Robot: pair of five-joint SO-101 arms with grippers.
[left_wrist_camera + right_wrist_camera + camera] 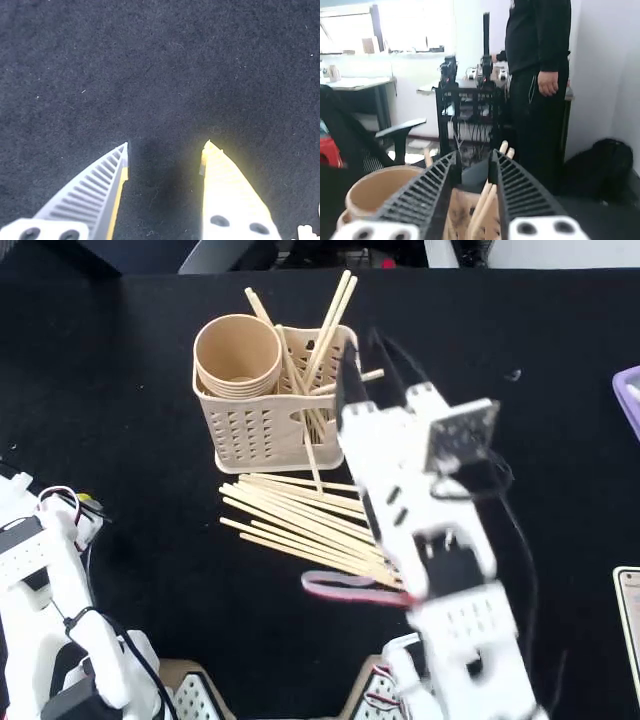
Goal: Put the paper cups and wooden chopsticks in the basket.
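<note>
The right claw [473, 157] is hanging slightly parted, gripping nothing, just above the basket [262, 430], where cups [238, 352] are nesting beside leaning sticks [332, 312], while loose chopsticks [295, 518] are lying crosswise in front of the basket under its arm [440, 540], and the left claw [166, 145] is gaping over the table [100, 60].

Robotics lab workroom: at centre of the right wrist view, a black equipment rack [470, 107] carries devices and hanging cables. At left stand a black office chair [370, 145] and a desk [355, 82] beneath a bright window [405, 25]. The walls are white.
</note>
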